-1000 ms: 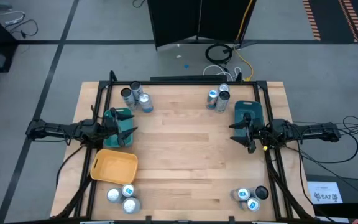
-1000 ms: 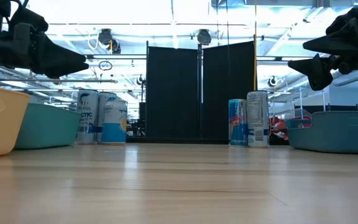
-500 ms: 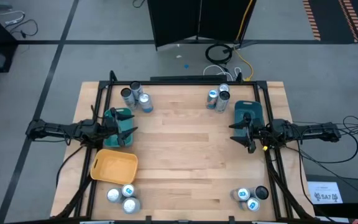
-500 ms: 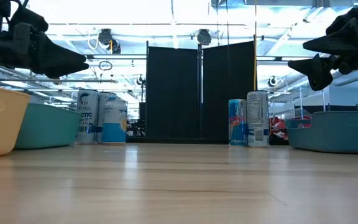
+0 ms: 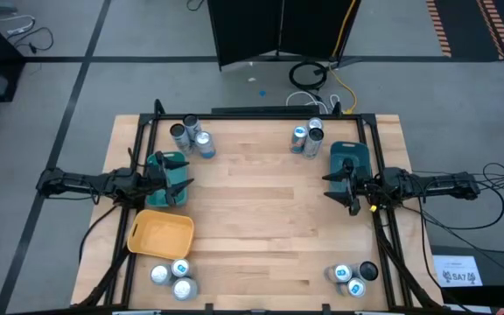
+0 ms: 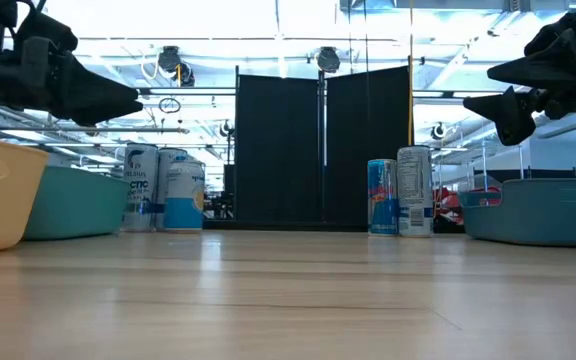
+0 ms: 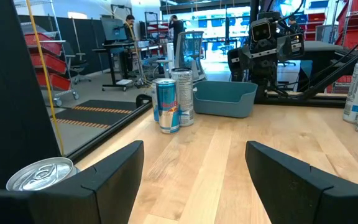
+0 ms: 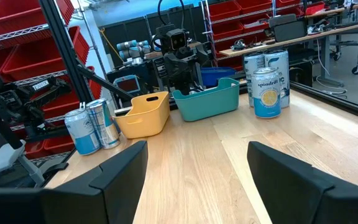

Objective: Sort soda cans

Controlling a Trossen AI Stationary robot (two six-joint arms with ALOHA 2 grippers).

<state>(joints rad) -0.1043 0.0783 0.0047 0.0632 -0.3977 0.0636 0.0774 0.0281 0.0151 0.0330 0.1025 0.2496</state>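
Pale wooden surface (image 5: 261, 210) under bright workshop lights, both arms poised above it and nothing differing from the frames of the last second: no can has been lifted, so the sorting looks not yet begun. The left gripper (image 5: 175, 181) hangs with fingers spread and empty above a teal plastic tray (image 5: 168, 164), a yellow plastic tray (image 5: 160, 234) just beside it toward the near edge. The right gripper (image 5: 339, 185) hangs likewise spread and empty, a second teal plastic tray (image 5: 351, 157) close alongside. Small metal soda cans stand in four clusters well apart from either gripper: silver and blue-marked ones (image 5: 191, 136) beyond the left gripper at the far edge, a blue one and two others beyond the right gripper, silver ones (image 5: 172, 277) past the yellow tray at the near edge, and a group with one dark can (image 5: 354, 277) at the near right corner. All three trays appear to hold no cans.
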